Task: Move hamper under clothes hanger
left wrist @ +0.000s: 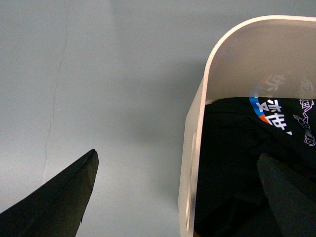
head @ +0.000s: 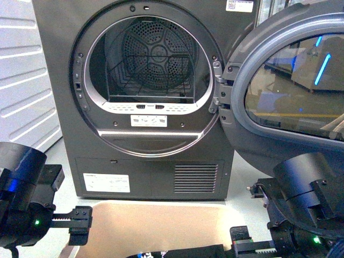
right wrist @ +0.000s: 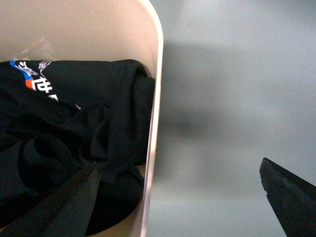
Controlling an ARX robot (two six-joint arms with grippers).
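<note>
The beige hamper (head: 161,220) stands on the floor right in front of me, below the dryer. A black T-shirt with printed letters (head: 183,251) lies inside it. My left gripper (head: 80,228) is open, its jaws straddling the hamper's left wall (left wrist: 197,148), one finger outside over the floor and one inside over the shirt (left wrist: 237,143). My right gripper (head: 244,244) is open and straddles the right wall (right wrist: 155,98) the same way, with the shirt (right wrist: 74,123) inside. Neither gripper touches the wall. The clothes hanger is out of view.
A dark grey dryer (head: 150,172) stands just behind the hamper. Its round door (head: 290,80) is swung open to the right, above my right arm. A white panelled wall (head: 21,80) is at the left. Bare grey floor (left wrist: 98,74) lies on both sides of the hamper.
</note>
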